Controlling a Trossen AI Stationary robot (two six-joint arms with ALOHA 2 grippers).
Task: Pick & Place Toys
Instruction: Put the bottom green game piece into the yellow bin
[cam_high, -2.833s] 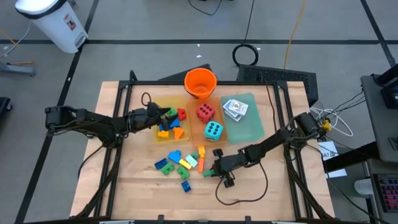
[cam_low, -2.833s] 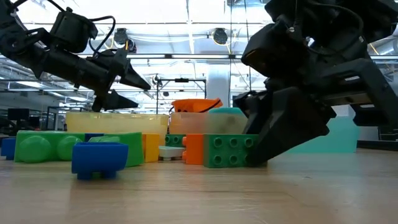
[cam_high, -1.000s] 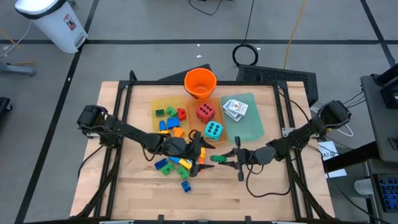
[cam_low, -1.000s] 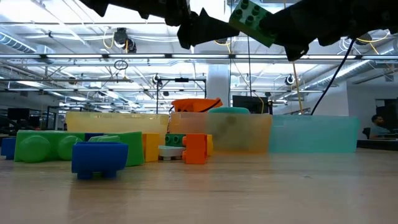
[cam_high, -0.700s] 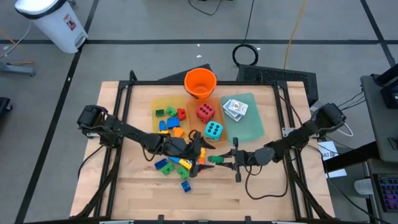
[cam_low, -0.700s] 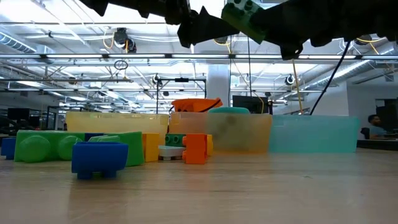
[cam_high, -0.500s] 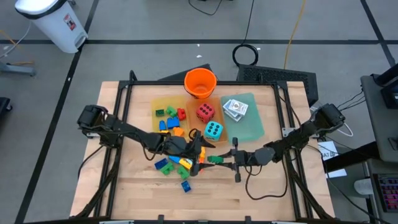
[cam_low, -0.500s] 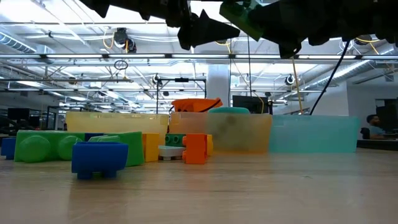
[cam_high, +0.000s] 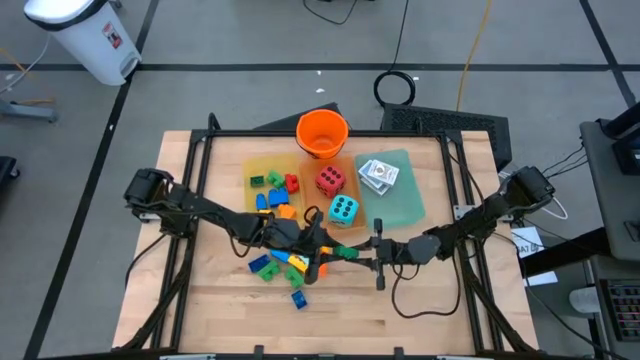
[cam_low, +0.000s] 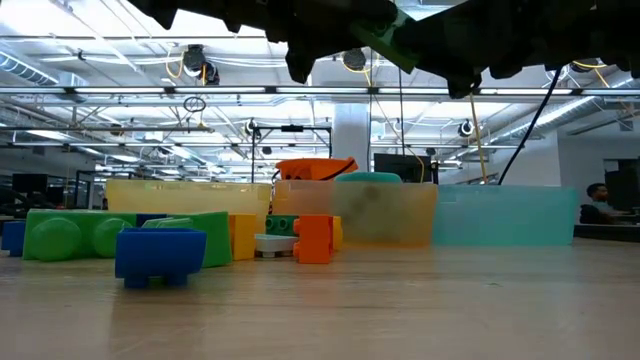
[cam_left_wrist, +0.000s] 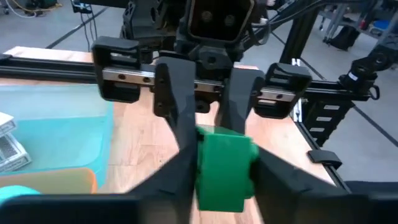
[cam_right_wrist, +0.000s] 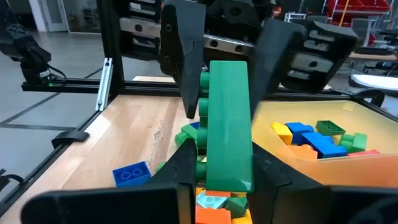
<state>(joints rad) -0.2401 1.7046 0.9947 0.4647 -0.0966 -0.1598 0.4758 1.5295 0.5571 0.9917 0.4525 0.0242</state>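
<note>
A green brick (cam_high: 340, 252) hangs in the air over the table's middle, between my two grippers, which face each other. My left gripper (cam_high: 327, 250) reaches in from the table's left and is shut on the brick (cam_left_wrist: 224, 168). My right gripper (cam_high: 353, 252) comes from the right and is shut on the same brick (cam_right_wrist: 227, 124). In the low view the brick (cam_low: 400, 40) shows high above the tabletop. The red die (cam_high: 331, 180) and the teal die (cam_high: 343, 210) rest on the orange tray. White card packs (cam_high: 378, 174) lie on the green tray. My left gripper pinches the brick's left end (cam_left_wrist: 214, 155) between its two fingers, level, from the table's left, and along the brick. The brick is clear of the table. My right gripper pinches the brick's right end (cam_right_wrist: 227, 168) between its two fingers, one on the studded face and one on the opposite face. Its fingers come level from the table's right, along the brick. The brick lies level, with its studs turned sideways.
Loose bricks (cam_high: 280, 264) lie on the wood below the grippers, and a blue one (cam_high: 299, 298) lies nearer the front. The yellow tray (cam_high: 252, 172) holds more bricks. An orange bucket (cam_high: 322, 132) stands at the far edge.
My right gripper has lifted the green brick off the table, and my left gripper has come to meet it with open fingers. My left gripper has then shut on the brick's end. The brick is now clear of the table.
</note>
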